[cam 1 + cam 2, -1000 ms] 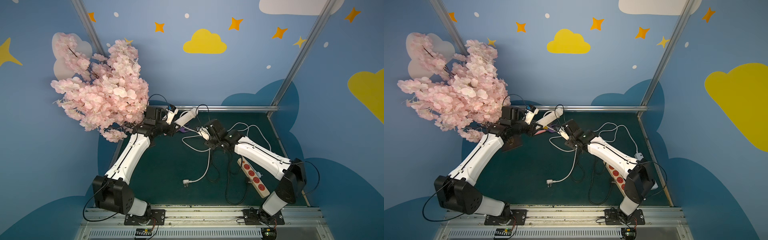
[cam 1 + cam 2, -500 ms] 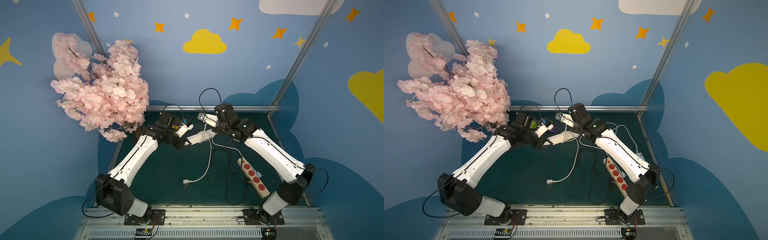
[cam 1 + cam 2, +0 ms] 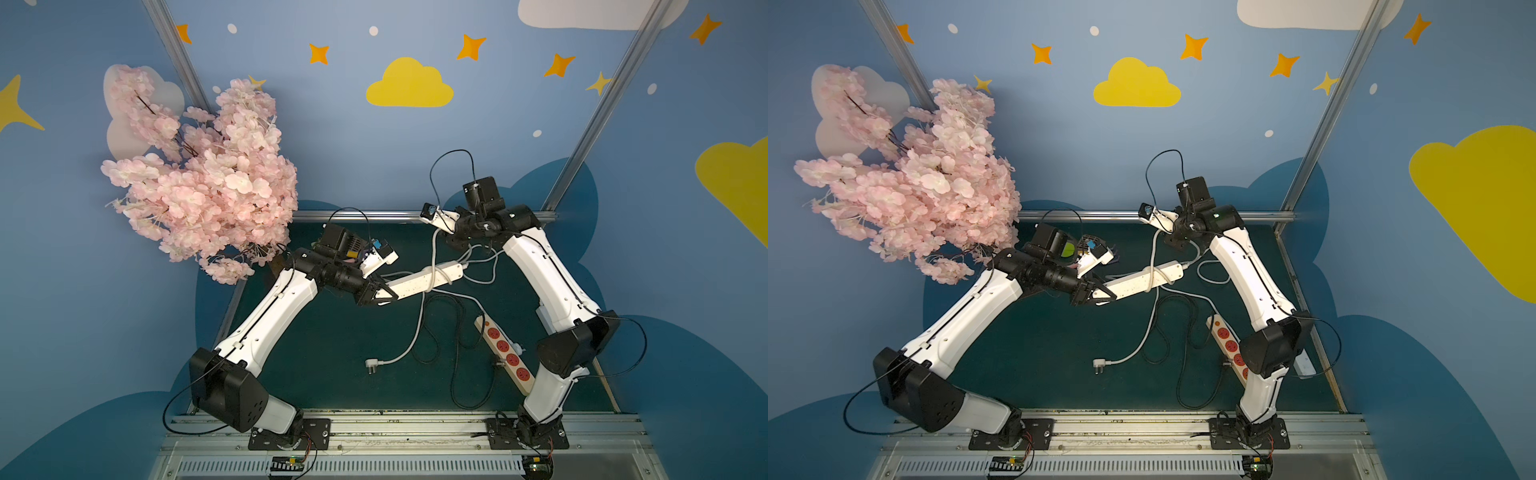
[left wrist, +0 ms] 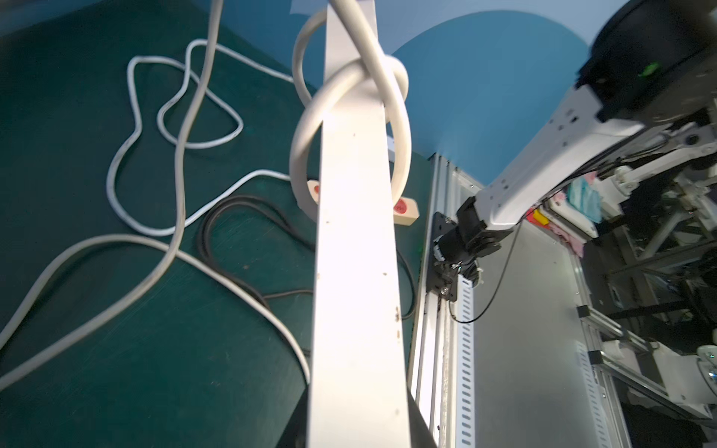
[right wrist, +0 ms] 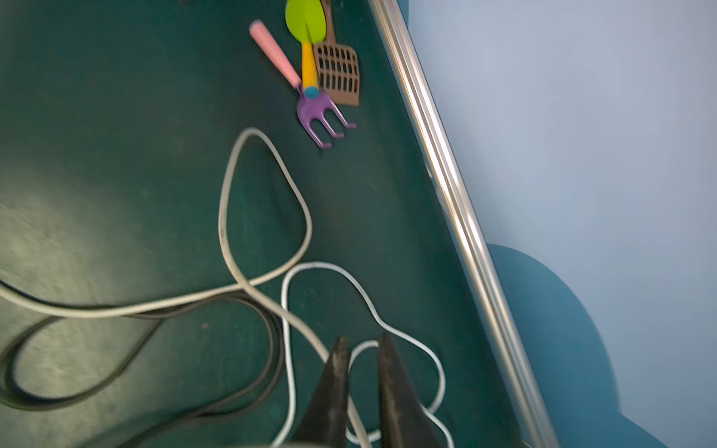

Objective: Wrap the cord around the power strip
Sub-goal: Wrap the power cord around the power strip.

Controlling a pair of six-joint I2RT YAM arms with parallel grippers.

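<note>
White power strip (image 3: pixel 419 281) is clamped in our left claw (image 3: pixel 388 296), cord (image 4: pixel 349 87) looped round it, right claw (image 5: pixel 362 336) at 1 o'clock slightly parted.

The long white power strip (image 3: pixel 419 280) hangs slanted above the green worktop (image 3: pixel 324 357). Its pale cord (image 4: pixel 345 87) loops round it near the far end, seemingly crossed once, trailing to the plug (image 3: pixel 371 365) lying flat.

Blue cloud-painted walls (image 3: pixel 374 166), green tabletop (image 3: pixel 332 353)

White power strip (image 3: pixel 424 280), white cord (image 4: pixel 178 186), green table (image 3: pixel 324 365)
</note>
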